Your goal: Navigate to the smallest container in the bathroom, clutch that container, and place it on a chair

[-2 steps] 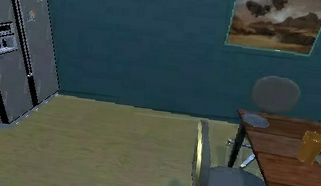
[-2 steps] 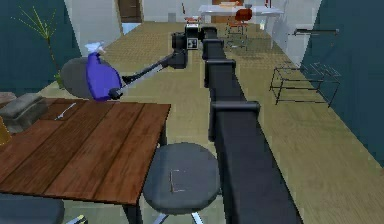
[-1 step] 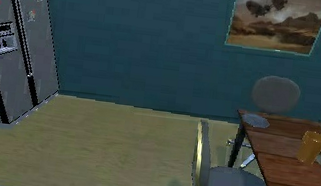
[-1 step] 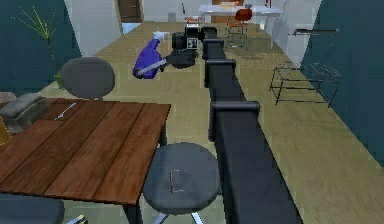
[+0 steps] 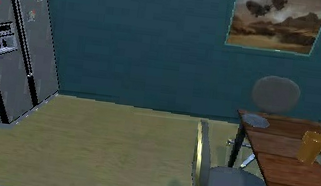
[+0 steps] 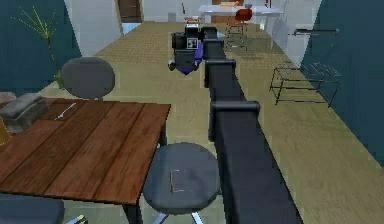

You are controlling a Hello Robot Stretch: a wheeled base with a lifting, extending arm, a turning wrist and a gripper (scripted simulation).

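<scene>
In the arm side view my arm (image 6: 235, 120) reaches up over tan floor to the gripper (image 6: 178, 62). A small purple-blue blob (image 6: 205, 46) sits against the gripper's body; I cannot tell whether it is held. A wooden table (image 6: 85, 150) stands at the left of this view. Around it are a grey round chair (image 6: 88, 75) on the far side and a grey seat (image 6: 182, 178) just left of the arm. In the forward view the same table (image 5: 296, 167) shows at the right, with a grey chair (image 5: 275, 94) behind it and another chair (image 5: 227, 184) in front.
On the table stand an orange cup (image 5: 312, 147), a plate (image 5: 257, 120) and a grey object (image 6: 22, 110). A steel fridge (image 5: 13, 44) stands at the forward view's left, a painting (image 5: 280, 21) on the teal wall. A plant (image 6: 45, 35) and a wire rack (image 6: 305, 80) flank open floor.
</scene>
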